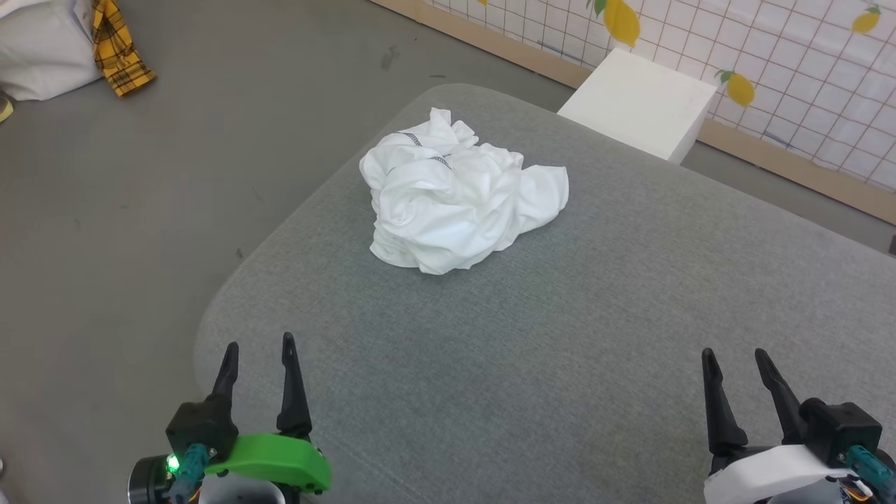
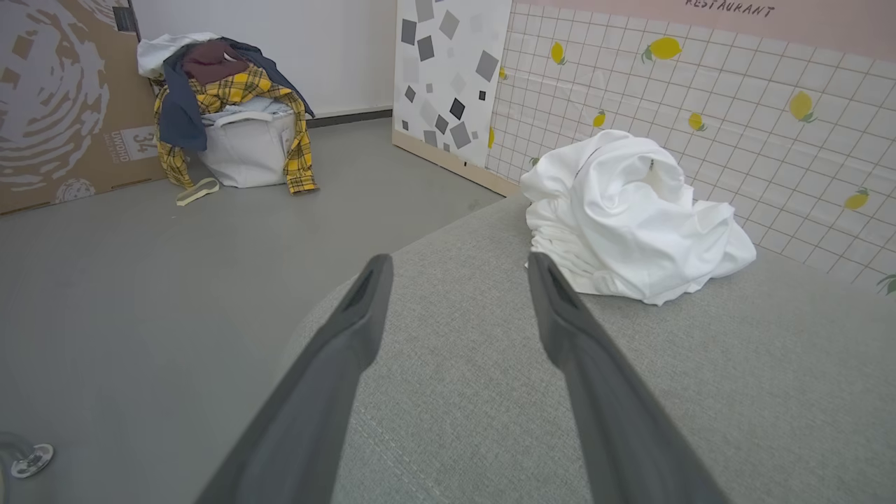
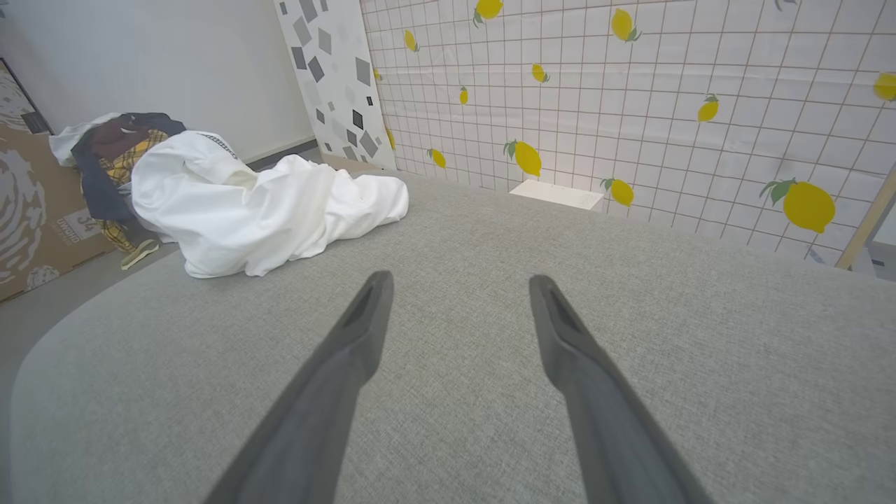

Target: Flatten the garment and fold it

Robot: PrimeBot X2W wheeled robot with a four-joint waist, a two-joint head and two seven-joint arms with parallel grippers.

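**Head view:** crumpled garment lies far centre on the grey cushion, with a white box beyond at far right. Left gripper and right gripper are near, jaws wide apart, empty, well apart from the garment.

**Left wrist view:** wall lettering reads "RESTAURANT"; garment far right.

**Right wrist view:** garment far left.

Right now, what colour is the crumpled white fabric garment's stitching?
Dark grey stitching on garment; head view.
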